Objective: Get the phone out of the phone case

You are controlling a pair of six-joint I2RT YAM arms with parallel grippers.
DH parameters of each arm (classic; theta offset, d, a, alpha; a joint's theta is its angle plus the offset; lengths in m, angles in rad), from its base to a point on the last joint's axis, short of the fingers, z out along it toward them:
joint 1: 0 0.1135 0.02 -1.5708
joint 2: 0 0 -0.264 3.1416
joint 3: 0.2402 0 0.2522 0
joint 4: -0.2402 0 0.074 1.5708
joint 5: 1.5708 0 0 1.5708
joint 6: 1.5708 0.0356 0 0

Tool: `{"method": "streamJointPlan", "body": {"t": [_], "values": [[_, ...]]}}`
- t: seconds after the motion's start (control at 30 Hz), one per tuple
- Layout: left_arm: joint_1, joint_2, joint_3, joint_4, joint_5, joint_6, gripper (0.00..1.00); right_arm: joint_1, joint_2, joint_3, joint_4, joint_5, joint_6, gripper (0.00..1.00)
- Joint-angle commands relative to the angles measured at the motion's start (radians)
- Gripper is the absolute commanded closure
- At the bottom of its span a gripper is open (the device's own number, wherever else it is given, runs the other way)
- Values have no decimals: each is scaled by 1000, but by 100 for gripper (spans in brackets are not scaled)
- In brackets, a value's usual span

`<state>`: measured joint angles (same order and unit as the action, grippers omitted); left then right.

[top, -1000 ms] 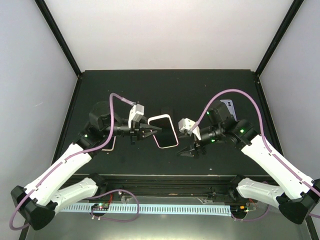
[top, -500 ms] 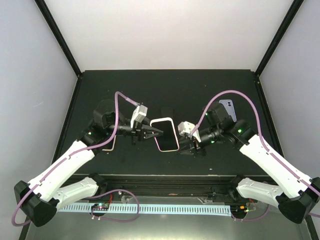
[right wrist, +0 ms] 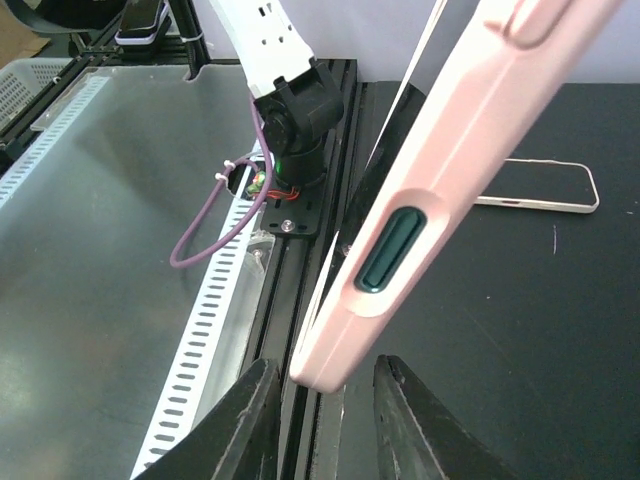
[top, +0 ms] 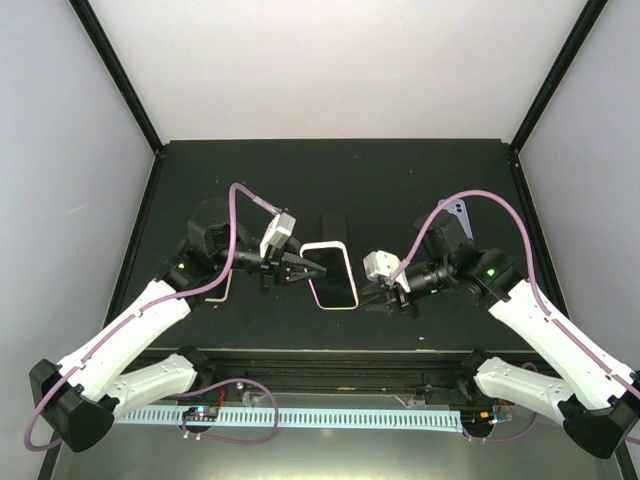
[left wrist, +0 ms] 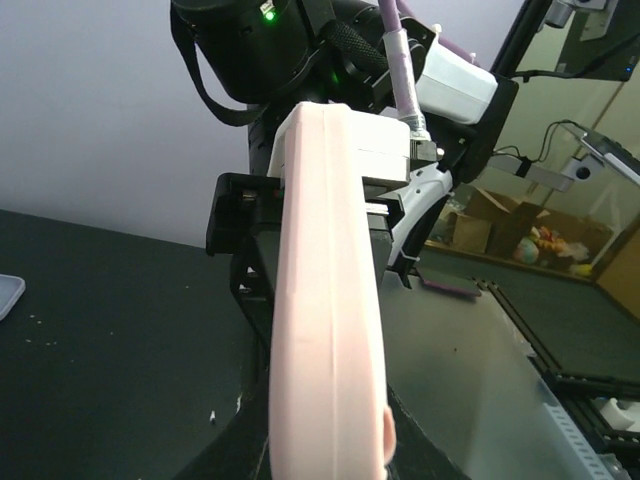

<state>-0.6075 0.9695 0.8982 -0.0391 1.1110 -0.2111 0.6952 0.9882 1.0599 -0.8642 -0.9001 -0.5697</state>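
black matte tabletop [top: 400, 170], walled in by pale panels. white left arm [top: 120, 340] and white right arm [top: 560, 330] both reach inward and meet near the tabletop's centre.

between them sits the dark-screened phone [top: 332, 275], seated in the pale pink soft phone case [right wrist: 440, 180]. the pair is raised off the tabletop and tilted, with the pink rim showing all round the screen from above. the case is not yet off.

left fingers [top: 308, 266] are closed on the phone's left long edge and carry it; the left wrist view shows the case's side edge-on [left wrist: 325, 300].

right fingers [right wrist: 325, 375] straddle the lower right corner of the case, one on each side and very near it. i cannot tell whether they press on it.

a dark green oval side button [right wrist: 385, 250] shows in the case's edge.

lying flat on the tabletop: a small black phone [top: 333, 225] just behind the held one, a lilac phone [top: 456, 215] near the right arm, and a black-screened phone with a pale rim by the left arm.
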Motion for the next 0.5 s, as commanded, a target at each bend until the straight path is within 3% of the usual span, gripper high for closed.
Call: {"method": "streamJointPlan", "body": {"t": [0.0, 0.47], "values": [[7, 15, 7, 92, 63, -19, 98, 3, -20, -18, -6, -1, -43, 73], [5, 78, -2, 166, 122, -87, 98, 4, -26, -55, 19, 35, -42, 77]]}}
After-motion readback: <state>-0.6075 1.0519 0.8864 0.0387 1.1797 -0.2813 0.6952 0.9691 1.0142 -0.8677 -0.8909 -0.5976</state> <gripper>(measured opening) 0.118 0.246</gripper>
